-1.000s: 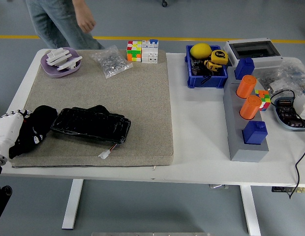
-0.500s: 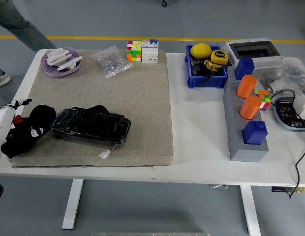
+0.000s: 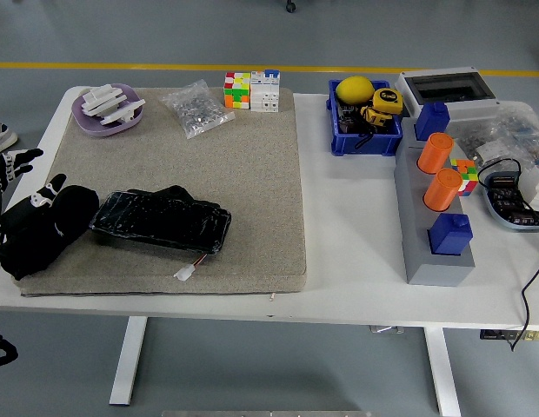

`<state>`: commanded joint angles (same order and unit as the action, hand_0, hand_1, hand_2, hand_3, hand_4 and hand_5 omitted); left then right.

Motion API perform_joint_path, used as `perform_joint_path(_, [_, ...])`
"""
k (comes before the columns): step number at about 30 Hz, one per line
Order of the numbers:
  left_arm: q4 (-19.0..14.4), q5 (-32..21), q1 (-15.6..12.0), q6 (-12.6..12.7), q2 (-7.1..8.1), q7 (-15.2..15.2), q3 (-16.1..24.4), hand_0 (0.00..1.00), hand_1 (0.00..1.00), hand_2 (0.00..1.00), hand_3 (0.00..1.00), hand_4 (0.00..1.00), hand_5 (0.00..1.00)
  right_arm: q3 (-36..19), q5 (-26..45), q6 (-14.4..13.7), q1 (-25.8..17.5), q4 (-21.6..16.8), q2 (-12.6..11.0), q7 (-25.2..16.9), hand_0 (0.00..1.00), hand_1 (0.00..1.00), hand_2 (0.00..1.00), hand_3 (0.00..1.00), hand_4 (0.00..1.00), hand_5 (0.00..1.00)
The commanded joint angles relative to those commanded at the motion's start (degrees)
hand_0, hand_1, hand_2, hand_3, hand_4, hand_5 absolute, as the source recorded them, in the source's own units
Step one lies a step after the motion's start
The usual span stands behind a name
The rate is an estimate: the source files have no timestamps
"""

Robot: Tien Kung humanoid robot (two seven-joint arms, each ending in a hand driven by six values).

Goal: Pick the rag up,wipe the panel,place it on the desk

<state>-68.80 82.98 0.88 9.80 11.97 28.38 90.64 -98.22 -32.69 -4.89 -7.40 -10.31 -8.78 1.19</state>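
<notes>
Your table count

You have two orange cylinders (image 3: 437, 153), two blue blocks (image 3: 449, 232), three puzzle cubes (image 3: 237, 90), one black panel (image 3: 161, 220) and one black rag (image 3: 45, 229).

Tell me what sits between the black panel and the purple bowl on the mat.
Nothing does. In the head view, only bare grey mat lies between the black panel and the purple bowl. The bag of small parts sits off to the right.

It looked like a lab or workshop: a white table (image 3: 356, 261) on grey floor with a yellow line (image 3: 252, 67), parts bin (image 3: 363, 130), tape measure (image 3: 385, 99) and junction box (image 3: 448, 89).
</notes>
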Motion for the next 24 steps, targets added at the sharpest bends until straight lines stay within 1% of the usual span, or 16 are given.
perform_joint_path(3, [-0.2,-1.4,-0.1,-1.3,-0.62,1.3,-0.2,0.688,0.757,0.71,0.599,0.852,0.37,0.7,0.8,-0.2,-0.2,0.0,0.0,0.1,0.758,0.619,0.677,0.613,0.998,0.516])
perform_joint_path(4, [-0.2,-2.0,-0.1,-1.7,-0.68,1.5,-0.4,0.688,0.757,0.71,0.599,0.852,0.37,1.1,1.2,-0.3,-0.2,0.0,0.0,0.2,0.758,0.619,0.677,0.613,0.998,0.516])
perform_joint_path(5, [-0.3,-3.1,-0.2,-2.2,-0.7,1.5,-0.7,0.664,0.748,0.69,0.592,0.854,0.369,1.7,1.7,-0.4,-0.2,0.0,0.0,0.2,0.757,0.62,0.678,0.613,0.998,0.516])
perform_joint_path(7, [-0.3,-5.3,-0.4,-3.3,-0.85,1.6,-1.2,0.664,0.748,0.69,0.592,0.854,0.369,2.7,2.6,-0.5,-0.3,0.0,0.2,0.3,0.757,0.62,0.678,0.613,0.998,0.516])
perform_joint_path(10, [-0.7,-7.0,-0.9,-3.7,-1.07,1.9,-1.4,0.664,0.748,0.69,0.592,0.854,0.369,3.3,3.2,-0.7,-0.3,0.0,0.5,0.2,0.757,0.62,0.678,0.613,0.998,0.516])
perform_joint_path(11, [-1.1,-7.0,-1.2,-3.8,-1.16,2.1,-1.4,0.654,0.742,0.705,0.6,0.879,0.405,3.3,3.2,-0.9,-0.3,0.0,0.6,0.0,0.758,0.62,0.676,0.612,0.998,0.516])
perform_joint_path(13, [-1.7,-6.8,-1.6,-3.8,-1.18,2.4,-1.3,0.654,0.742,0.705,0.6,0.879,0.405,3.7,3.3,-1.0,-0.3,0.0,0.6,-0.1,0.758,0.62,0.676,0.612,0.998,0.516])
perform_joint_path(18, [-2.6,-3.7,-2.0,-3.4,-0.76,2.0,-0.7,0.653,0.742,0.693,0.596,0.877,0.398,5.5,4.7,-1.1,-0.3,0.0,0.5,0.1,0.757,0.619,0.677,0.611,0.998,0.515])
perform_joint_path(24, [-2.5,-1.0,-2.2,-2.9,-0.69,1.8,0.4,0.653,0.74,0.692,0.601,0.887,0.411,5.3,4.3,-1.2,-0.1,0.0,0.3,0.2,0.758,0.62,0.676,0.611,0.998,0.515])
